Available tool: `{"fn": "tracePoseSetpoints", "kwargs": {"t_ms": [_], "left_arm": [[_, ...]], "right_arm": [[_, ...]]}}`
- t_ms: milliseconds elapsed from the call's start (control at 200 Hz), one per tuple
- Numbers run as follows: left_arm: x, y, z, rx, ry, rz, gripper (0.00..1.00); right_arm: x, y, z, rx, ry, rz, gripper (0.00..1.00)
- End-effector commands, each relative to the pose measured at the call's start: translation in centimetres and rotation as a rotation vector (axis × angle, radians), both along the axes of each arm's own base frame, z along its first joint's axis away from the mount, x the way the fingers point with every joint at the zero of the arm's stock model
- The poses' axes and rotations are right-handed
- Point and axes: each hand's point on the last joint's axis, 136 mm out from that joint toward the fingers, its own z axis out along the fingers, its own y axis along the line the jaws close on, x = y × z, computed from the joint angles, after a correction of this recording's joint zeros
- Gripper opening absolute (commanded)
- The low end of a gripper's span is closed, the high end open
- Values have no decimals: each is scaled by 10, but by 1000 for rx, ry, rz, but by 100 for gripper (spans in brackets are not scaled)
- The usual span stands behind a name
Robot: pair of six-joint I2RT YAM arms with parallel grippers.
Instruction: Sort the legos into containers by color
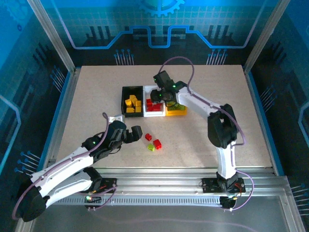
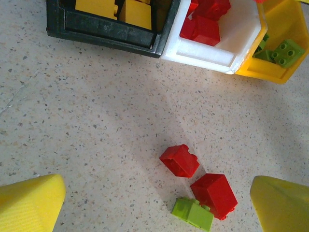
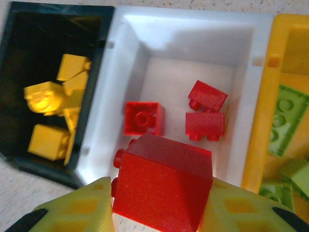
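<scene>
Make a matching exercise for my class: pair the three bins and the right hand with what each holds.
Things:
1. black bin
2. white bin
3. yellow bin
4. right hand

Contents:
a. lime green bricks
b. single red brick, gripped
c. yellow bricks
d. several loose red bricks

Pairs: 1-c, 2-d, 3-a, 4-b
</scene>
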Motion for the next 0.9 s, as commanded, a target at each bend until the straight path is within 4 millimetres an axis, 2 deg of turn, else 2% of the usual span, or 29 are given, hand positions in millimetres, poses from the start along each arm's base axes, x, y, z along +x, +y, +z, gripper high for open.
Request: {"fn": "tracePoseSetpoints", "kwargs": {"t_ms": [0,75,150,285,395,470,610,780,895], "left_arm": [[-8,2,-15,9,55,-14,99],[-8,0,-16,10,59,-26,99],[-8,-2,-16,12,59,-43,99],[-5,-8,-16,14,59,-65,99],[0,-22,-17,-1,68,-117,99],[5,-35,-21,-2,98,-155,96],[21,-57,-39,17,178,-187,80],[38,-79,-57,15,222,-200,79],[36,-81,-74,93,275,-201,76]], "right_arm": [[11,-1,-8,-41,39,-3,43],[18,2,-8,-25,50,-6,51],[19,7,2,2,41,0,61],[13,6,30,38,-8,5,64],[-4,0,50,77,-46,5,65],[-21,-6,54,93,-59,6,65],[-52,-21,53,108,-65,4,65],[-78,-42,49,108,-64,-6,65],[-88,-57,50,108,-71,-23,65]]}}
